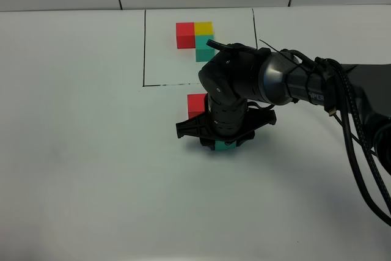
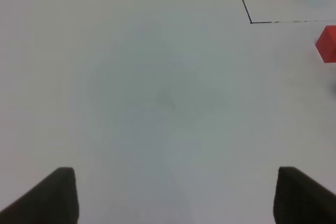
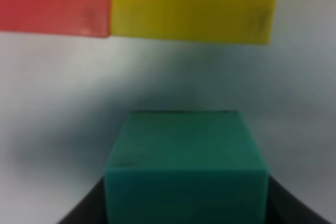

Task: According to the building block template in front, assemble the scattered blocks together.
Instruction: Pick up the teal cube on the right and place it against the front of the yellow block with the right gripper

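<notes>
Blocks first: teal cube sits pinched between the jaws of the right hand. Dark fingers press on both of its sides, so that hand is clamped on it. Just past it, across a small gap of bare desk, red cube and yellow cube sit side by side with faces touching. The teal one lines up with the yellow. Can't tell if the teal one is resting on the desk or a hair above it.

From the high camera the arm hides the yellow cube and most of the teal, and only part of the red peeks out beside the wrist. All that is just outside the near edge of the thin black frame. Inside it is the template: red and yellow in a row, teal on the near side of the yellow.

Left hand is well off to the side over bare desk, fingers wide apart, nothing between them.
</notes>
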`<state>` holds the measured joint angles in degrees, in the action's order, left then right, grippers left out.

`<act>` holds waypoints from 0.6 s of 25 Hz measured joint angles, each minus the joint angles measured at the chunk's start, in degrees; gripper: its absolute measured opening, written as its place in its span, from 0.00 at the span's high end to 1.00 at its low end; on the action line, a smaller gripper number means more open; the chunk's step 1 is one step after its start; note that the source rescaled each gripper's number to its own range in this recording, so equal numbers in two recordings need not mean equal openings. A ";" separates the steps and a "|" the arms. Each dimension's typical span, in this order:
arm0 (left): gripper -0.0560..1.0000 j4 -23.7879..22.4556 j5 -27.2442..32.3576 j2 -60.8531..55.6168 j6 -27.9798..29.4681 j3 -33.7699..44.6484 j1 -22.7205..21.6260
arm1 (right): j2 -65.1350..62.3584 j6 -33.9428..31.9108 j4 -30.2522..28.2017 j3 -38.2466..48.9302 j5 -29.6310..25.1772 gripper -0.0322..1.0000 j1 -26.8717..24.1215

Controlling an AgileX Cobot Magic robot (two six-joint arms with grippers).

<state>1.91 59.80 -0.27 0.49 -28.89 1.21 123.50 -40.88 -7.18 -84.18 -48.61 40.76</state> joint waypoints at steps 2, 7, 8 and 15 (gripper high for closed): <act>0.06 0.00 0.00 0.00 0.00 0.00 0.00 | 0.01 -0.05 0.95 0.00 0.12 0.97 -0.71; 0.06 0.00 0.00 0.00 0.00 0.00 0.00 | 0.01 -0.38 2.12 0.00 0.47 0.97 -1.08; 0.06 0.00 0.00 0.00 0.00 0.00 0.00 | 0.01 -0.46 2.12 0.00 0.61 0.97 -1.08; 0.06 0.00 0.00 0.00 0.00 0.00 0.00 | 1.05 -1.10 2.23 -0.39 1.21 0.97 -1.08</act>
<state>1.91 59.80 -0.27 0.49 -28.89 1.21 124.55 -41.98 -4.94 -84.57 -47.40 39.68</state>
